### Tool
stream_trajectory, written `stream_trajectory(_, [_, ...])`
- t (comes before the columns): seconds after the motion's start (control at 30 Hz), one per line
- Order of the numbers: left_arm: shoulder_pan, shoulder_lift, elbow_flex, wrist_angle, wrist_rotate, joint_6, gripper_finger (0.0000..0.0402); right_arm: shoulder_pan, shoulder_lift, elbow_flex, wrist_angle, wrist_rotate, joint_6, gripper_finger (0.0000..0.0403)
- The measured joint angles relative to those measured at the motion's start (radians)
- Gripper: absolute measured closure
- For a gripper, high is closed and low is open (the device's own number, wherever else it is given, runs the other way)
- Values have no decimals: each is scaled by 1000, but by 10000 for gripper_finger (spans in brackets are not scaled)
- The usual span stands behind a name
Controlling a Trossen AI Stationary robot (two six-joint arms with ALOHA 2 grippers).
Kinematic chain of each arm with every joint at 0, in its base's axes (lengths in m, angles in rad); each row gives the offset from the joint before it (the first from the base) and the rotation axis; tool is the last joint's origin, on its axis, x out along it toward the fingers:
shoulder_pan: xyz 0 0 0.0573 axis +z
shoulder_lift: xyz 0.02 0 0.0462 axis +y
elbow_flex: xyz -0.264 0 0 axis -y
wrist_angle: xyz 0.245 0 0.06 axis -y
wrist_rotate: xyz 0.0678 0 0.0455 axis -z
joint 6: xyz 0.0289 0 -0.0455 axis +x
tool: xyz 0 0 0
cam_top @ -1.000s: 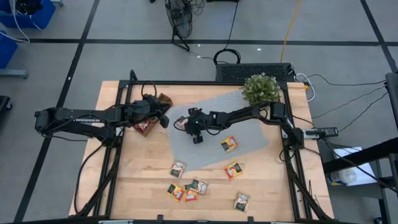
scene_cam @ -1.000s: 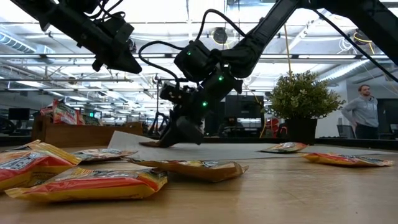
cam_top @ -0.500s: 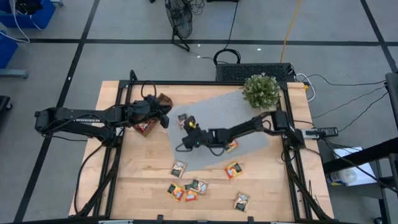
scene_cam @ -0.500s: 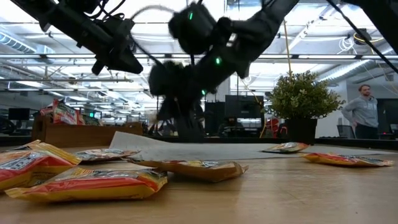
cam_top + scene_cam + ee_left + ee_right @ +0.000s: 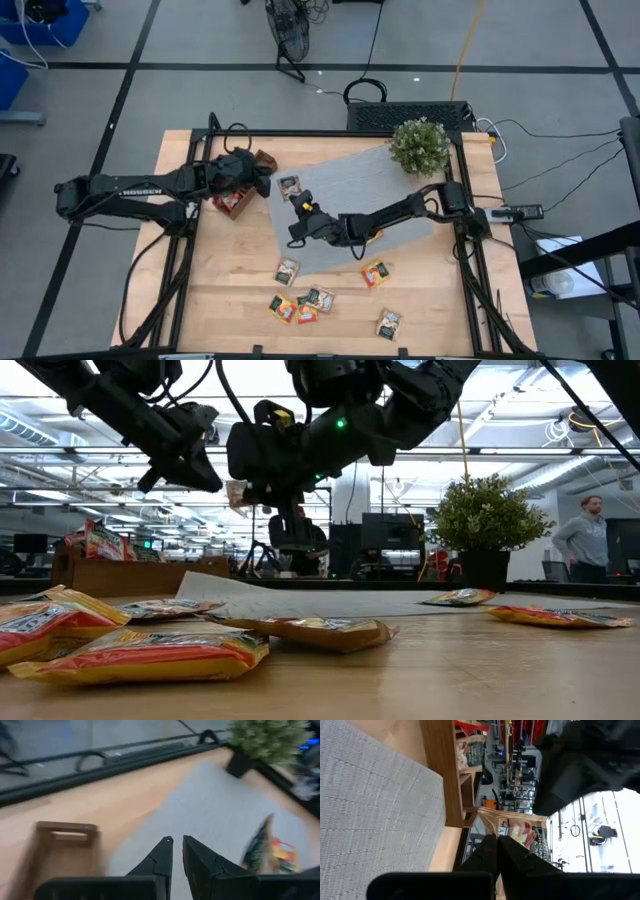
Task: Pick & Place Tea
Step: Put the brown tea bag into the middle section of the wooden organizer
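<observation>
My right pincer [image 5: 291,190] is clamped on one tea sachet [image 5: 290,185], carried in the air above the far left edge of the grey woven mat [image 5: 390,175]. From my right wrist camera the fingers [image 5: 492,851] are pressed together with the packet's lower edge [image 5: 516,829] caught between them, so the sachet hangs flat and clear of the mat. I judge it is held this high so my left pincer can take it for the wooden tray [image 5: 236,196], which sits at the desk's far left, just beyond the mat's edge.

My left pincer [image 5: 176,847] hovers over that tray, fingers nearly together with only a thin slit between them and nothing in their grasp; it seems to wait there to take the packet from my right pincer.

The rest of the tea lies where it was scattered: one sachet [image 5: 287,271] at the mat's near edge, one [image 5: 376,272] just off the mat toward the desk's right, a small cluster [image 5: 300,305] by the near edge of the desk, a lone packet [image 5: 388,323] to its right, and one [image 5: 371,235] mostly hidden under my right arm.

A second ago my right pincer was down on the left part of the mat, fingertips at the surface; half a second ago it had lifted with the packet. Now it has swung further toward the tray, and the left arm has shifted only slightly.
</observation>
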State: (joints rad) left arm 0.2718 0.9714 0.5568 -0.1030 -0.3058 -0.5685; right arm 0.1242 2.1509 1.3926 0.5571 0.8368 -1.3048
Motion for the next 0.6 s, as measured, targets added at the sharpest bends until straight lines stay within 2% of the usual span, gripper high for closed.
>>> stream_trajectory(0.1, [14, 0, 0, 58, 119, 41, 336, -5, 0, 0, -2, 1, -2, 402])
stream_trajectory(0.2, [16, 0, 0, 82, 194, 59, 307, -12, 0, 0, 0, 3, -4, 403])
stream_trajectory(0.43, [13, 6, 0, 86, 211, 5, 236, -13, 0, 2, 55, 3, -49, 403])
stream_trajectory(0.6, [8, 34, 0, 127, 222, 8, 219, -13, -1, 2, 114, -2, -75, 403])
